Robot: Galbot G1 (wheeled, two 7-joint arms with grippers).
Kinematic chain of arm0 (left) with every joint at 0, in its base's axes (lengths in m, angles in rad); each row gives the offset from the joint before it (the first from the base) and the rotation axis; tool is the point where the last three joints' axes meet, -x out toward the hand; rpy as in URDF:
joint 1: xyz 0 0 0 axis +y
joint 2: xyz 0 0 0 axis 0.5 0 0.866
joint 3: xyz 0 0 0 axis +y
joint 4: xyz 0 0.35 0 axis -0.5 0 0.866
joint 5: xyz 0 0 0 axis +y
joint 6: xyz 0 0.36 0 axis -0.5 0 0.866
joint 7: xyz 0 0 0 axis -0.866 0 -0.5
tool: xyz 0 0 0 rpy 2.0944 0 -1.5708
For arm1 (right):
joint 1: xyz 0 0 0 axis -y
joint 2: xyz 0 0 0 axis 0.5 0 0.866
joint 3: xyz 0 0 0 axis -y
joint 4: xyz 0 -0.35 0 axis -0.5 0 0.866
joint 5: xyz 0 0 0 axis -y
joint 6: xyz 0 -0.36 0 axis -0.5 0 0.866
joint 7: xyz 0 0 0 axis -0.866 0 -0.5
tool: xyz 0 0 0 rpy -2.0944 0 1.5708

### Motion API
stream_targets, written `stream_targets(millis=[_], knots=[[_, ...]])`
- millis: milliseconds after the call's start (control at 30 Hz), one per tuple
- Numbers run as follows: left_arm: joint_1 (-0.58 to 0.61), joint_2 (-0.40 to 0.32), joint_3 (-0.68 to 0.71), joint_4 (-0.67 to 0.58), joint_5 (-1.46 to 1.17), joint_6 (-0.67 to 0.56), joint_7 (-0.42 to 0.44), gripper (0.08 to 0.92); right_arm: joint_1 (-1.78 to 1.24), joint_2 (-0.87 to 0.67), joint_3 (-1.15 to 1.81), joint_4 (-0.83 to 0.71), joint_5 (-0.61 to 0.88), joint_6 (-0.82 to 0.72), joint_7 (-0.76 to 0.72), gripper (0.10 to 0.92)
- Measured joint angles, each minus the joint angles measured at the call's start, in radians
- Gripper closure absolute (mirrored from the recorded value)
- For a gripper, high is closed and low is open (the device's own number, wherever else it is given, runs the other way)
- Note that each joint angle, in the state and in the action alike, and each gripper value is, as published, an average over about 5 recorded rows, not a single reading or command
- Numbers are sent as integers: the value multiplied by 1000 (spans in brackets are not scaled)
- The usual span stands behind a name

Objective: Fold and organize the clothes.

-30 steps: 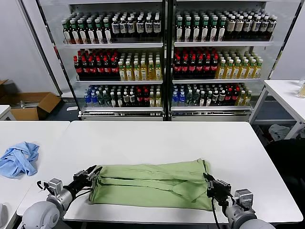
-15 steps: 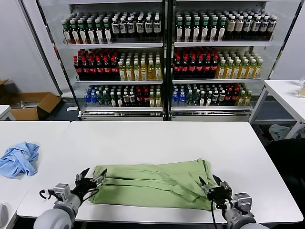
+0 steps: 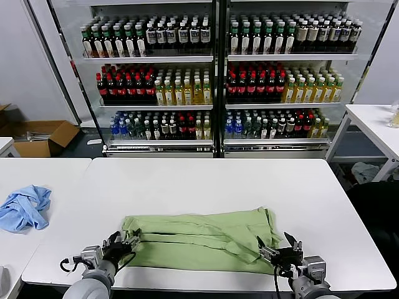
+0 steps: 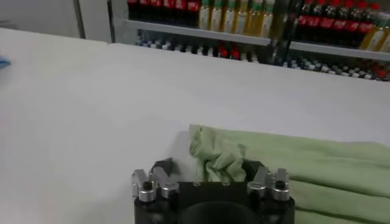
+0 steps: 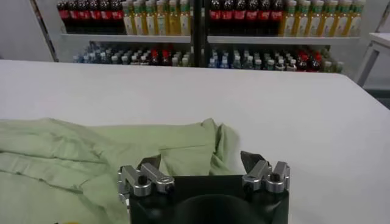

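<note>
The light green polo shirt (image 3: 199, 240) lies folded into a long strip near the front edge of the white table (image 3: 206, 180). Its collar, buttons and graphic are hidden. My left gripper (image 3: 123, 240) is open at the shirt's left end. In the left wrist view a bunched corner of the shirt (image 4: 220, 159) sits between the open fingers of the left gripper (image 4: 209, 165), not gripped. My right gripper (image 3: 274, 244) is open at the shirt's right end. In the right wrist view the right gripper (image 5: 200, 159) hovers open over the shirt's edge (image 5: 183, 149).
A crumpled light blue cloth (image 3: 25, 208) lies on the neighbouring table at left. Glass-door coolers full of bottles (image 3: 215, 75) stand behind the table. A cardboard box (image 3: 40, 137) sits on the floor at the back left. Another white table (image 3: 377, 124) stands at right.
Both grippers have opened and drawn back toward the table's front edge. The shirt stays on the table, its left end slightly shifted.
</note>
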Motion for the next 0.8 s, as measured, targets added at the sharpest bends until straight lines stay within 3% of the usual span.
stream_targets(millis=[600, 800], knots=[[-32, -47, 30, 19, 50, -7, -45, 846, -11, 6, -4, 17, -29, 0, 11, 203], [-30, -29, -3, -3, 139, 2, -25, 909, 0, -2, -9, 28, -38, 0, 14, 203]])
